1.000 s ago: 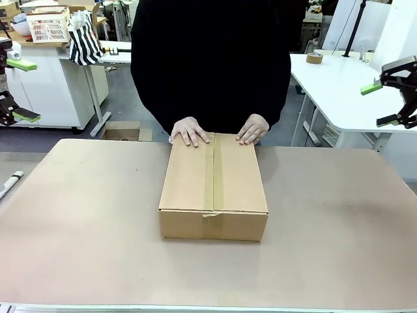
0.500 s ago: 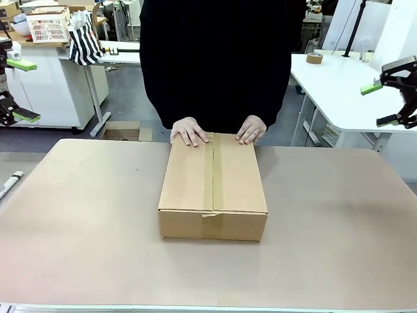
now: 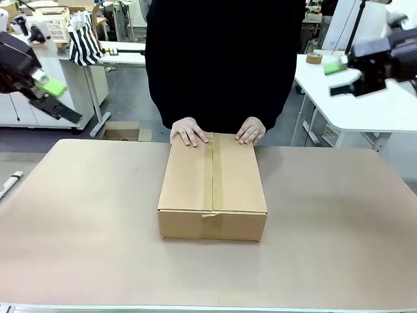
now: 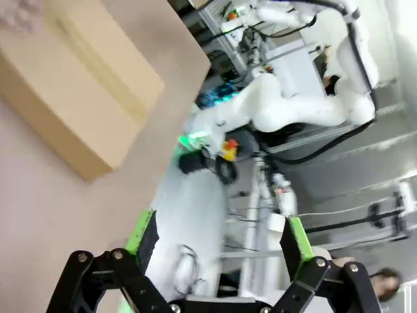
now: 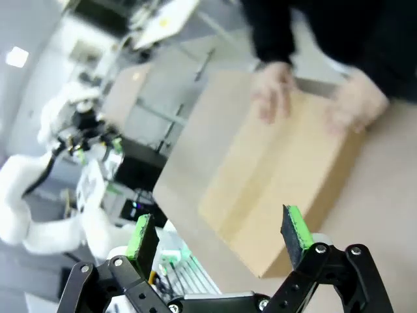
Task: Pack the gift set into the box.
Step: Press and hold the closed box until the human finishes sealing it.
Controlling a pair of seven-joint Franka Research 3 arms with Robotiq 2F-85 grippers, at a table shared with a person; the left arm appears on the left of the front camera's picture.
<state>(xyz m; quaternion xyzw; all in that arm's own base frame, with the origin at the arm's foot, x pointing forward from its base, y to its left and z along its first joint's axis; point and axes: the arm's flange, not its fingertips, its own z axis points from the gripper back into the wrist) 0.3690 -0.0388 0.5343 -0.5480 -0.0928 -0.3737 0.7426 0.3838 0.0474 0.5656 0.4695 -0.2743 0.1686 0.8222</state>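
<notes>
The smooth tan worktop [image 3: 78, 222] is cut off at the left and right. In its middle lies the box [image 3: 212, 182], rectangular brown cardboard, its flaps closed under a tape strip, so the inside is hidden. A person's hands [image 3: 189, 132] lie flat on its far end. Motion-blurred at the sides, the left pincer [image 3: 55, 98] and the right pincer [image 3: 339, 77] hang wide open, holding nothing.

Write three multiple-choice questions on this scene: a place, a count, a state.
1. Where do the person's hands rest? A. on the far end of the cardboard box B. behind the person's back C. in the air
2. How many tape strips run along the box top? A. none B. one C. three
3. The box flaps are: A. open B. torn off C. shut
Answers: 1 A, both hands lie on its far edge; 2 B, one brown strip follows the seam; 3 C, the top is flat and taped.
</notes>
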